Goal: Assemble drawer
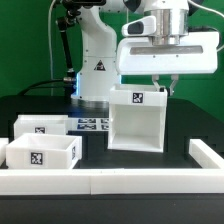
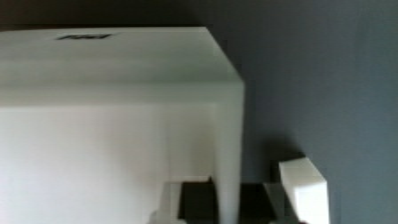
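Obs., from the bench side:

- Tall hollow white plastic box [image 1: 137, 122] stands upright on the matte black table [image 1: 95, 150], about mid-scene. Its open face is toward the exterior camera. The walls are thin, flat and smooth with square corners.
- A black-and-white square tag [image 1: 139, 97] sits on the box's upper front strip. In the wrist view a dark tag [image 2: 80, 37] shows on the front face, blurred.
- Silver-and-white two-finger gripper [image 1: 161, 86] hangs straight down over the box's top edge, toward the exterior view's right.
- Wrist view: the fingers straddle one thin wall of the box [image 2: 228, 140], with a pale finger [image 2: 304, 190] on the outer side. The jaws press the wall.
- Two low open-top white plastic trays sit at the exterior view's left, well apart from the box. The nearer tray [image 1: 42, 153] and the farther tray [image 1: 42, 127] are close together, each with a tag facing front.
- Low white border rail [image 1: 130, 181] runs along the near edge.
- The marker board [image 1: 92, 124] lies flat behind, between the trays and the box
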Tool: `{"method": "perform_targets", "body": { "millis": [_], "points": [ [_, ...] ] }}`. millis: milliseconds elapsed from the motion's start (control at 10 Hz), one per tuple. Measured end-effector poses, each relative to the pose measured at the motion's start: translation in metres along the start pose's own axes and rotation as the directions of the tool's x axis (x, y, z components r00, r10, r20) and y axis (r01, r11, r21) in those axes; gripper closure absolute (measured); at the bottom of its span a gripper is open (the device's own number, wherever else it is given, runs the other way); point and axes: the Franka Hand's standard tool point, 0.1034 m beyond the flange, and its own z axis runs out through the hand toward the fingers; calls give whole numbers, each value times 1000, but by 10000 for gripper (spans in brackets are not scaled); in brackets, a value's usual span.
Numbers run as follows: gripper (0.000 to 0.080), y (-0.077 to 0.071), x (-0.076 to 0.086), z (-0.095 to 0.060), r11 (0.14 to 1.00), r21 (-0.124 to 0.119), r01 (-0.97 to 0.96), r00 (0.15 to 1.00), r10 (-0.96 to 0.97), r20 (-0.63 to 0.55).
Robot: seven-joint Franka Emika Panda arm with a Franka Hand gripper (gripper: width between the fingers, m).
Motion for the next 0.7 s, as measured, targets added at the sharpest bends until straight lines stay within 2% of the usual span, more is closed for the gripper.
{"method": "perform_targets", "body": {
  "millis": [300, 400, 500, 700],
  "points": [
    [762, -9, 39, 3, 999, 31, 39, 996, -37, -83],
    [762, -12, 47, 4, 998, 34, 57, 994, -53, -97],
    [761, -14, 55, 4, 996, 38, 84, 990, -79, -118],
    [761, -15, 59, 4, 993, 38, 108, 986, -102, -132]
  ]
}}
